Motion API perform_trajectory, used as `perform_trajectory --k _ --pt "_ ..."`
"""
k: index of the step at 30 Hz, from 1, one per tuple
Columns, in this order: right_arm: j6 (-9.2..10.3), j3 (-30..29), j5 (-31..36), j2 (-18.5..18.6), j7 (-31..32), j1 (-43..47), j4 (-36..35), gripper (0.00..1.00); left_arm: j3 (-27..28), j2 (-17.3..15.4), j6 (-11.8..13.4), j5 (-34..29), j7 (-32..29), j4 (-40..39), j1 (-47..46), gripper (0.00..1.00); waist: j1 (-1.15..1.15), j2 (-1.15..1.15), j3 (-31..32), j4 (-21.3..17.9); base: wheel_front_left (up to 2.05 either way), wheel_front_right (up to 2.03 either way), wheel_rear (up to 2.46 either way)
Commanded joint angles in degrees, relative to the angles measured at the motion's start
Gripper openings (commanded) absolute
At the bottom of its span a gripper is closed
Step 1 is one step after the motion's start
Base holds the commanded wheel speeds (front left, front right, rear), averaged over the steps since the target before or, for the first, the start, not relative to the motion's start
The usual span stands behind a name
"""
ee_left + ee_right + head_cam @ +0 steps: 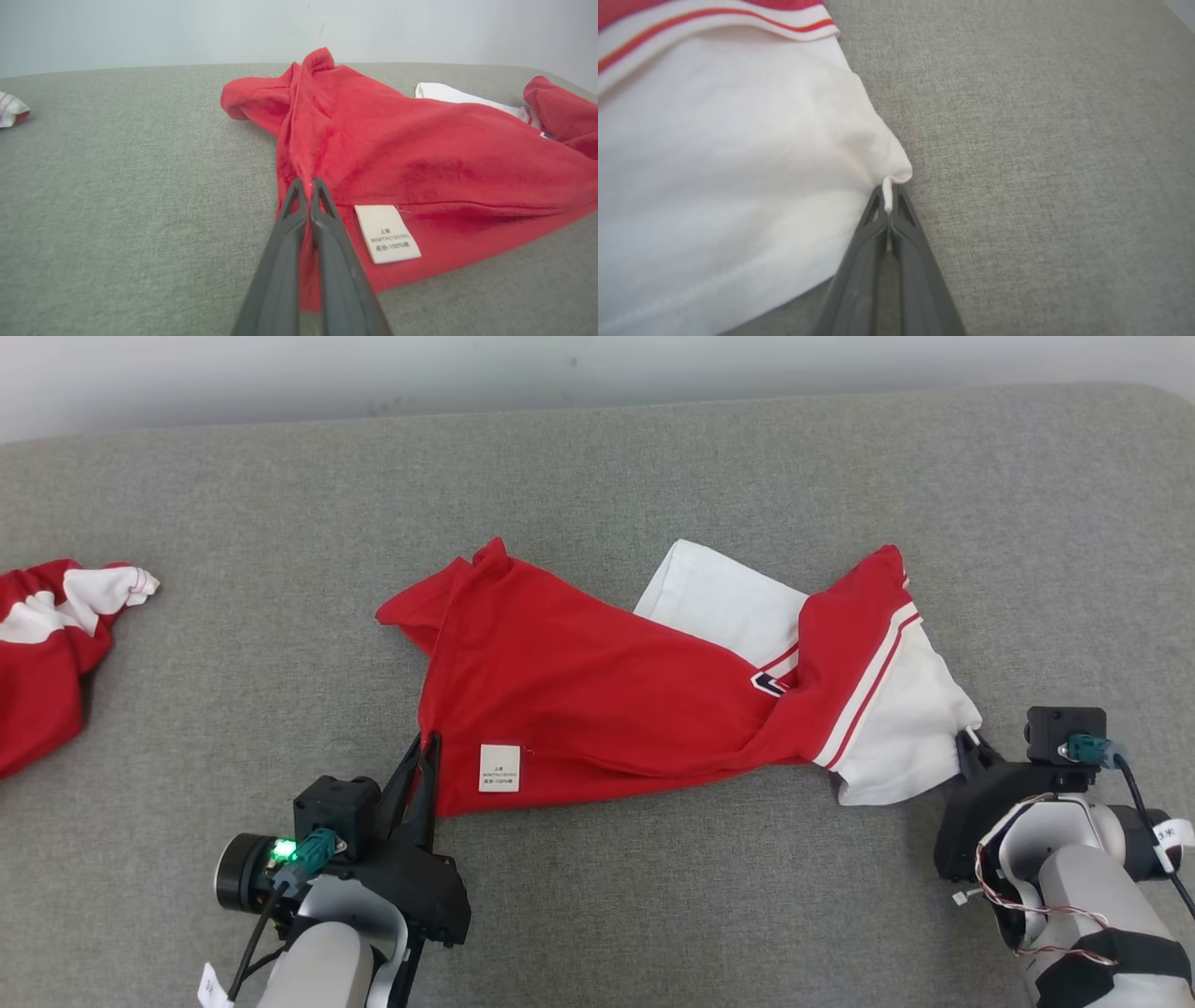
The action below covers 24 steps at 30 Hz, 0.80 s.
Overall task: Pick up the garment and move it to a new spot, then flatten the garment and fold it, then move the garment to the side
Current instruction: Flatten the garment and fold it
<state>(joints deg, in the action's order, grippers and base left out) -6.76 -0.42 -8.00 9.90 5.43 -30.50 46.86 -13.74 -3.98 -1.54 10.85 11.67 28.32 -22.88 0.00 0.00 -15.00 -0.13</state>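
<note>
At the far left, a second red and white cloth [47,644] lies apart on the grey surface [597,467]. The left gripper [427,745] is clamped on the red corner of the garment [597,691], just beside its white label [499,767]. The garment lies crumpled in the middle. The right gripper [967,743] pinches its white corner, probably so that both arms can lift and stretch it.
</note>
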Motion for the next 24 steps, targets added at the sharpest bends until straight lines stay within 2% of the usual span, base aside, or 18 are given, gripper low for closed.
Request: perform_trajectory --k 1,6,10,19,24 --pt "-1.26 1.5 -0.8 -2.1 0.7 3.7 1.6 0.00 0.0 -0.2 -0.1 0.7 0.3 -0.3 0.3 0.00 0.00 0.00 0.3 0.0 0.00 0.00 0.00" --pt "-0.79 -1.3 -5.1 0.0 -4.9 0.4 -6.1 0.00 0.5 0.0 -1.0 2.4 0.5 -2.2 -1.6 0.00 0.00 0.00 1.8 -0.3 0.00 0.00 0.00" --pt "-0.79 -1.2 -7.6 1.9 -6.3 -0.7 -13.8 0.00 1.7 0.2 -2.0 5.6 -0.4 -4.4 -3.6 0.00 0.00 0.00 3.4 -0.8 0.00 0.00 0.00" --pt "-0.77 -1.1 -13.8 4.5 -2.6 -2.8 -33.3 0.00 5.2 0.7 -4.5 18.2 -4.3 -9.4 -8.9 0.00 0.00 0.00 5.5 -1.9 0.00 0.00 0.00" --pt "-0.77 -2.5 -15.7 4.0 0.5 -4.2 -37.8 0.00 5.4 0.9 -5.0 24.1 -7.1 -10.5 -12.1 0.00 0.00 0.00 4.5 -2.5 0.00 0.00 0.00"
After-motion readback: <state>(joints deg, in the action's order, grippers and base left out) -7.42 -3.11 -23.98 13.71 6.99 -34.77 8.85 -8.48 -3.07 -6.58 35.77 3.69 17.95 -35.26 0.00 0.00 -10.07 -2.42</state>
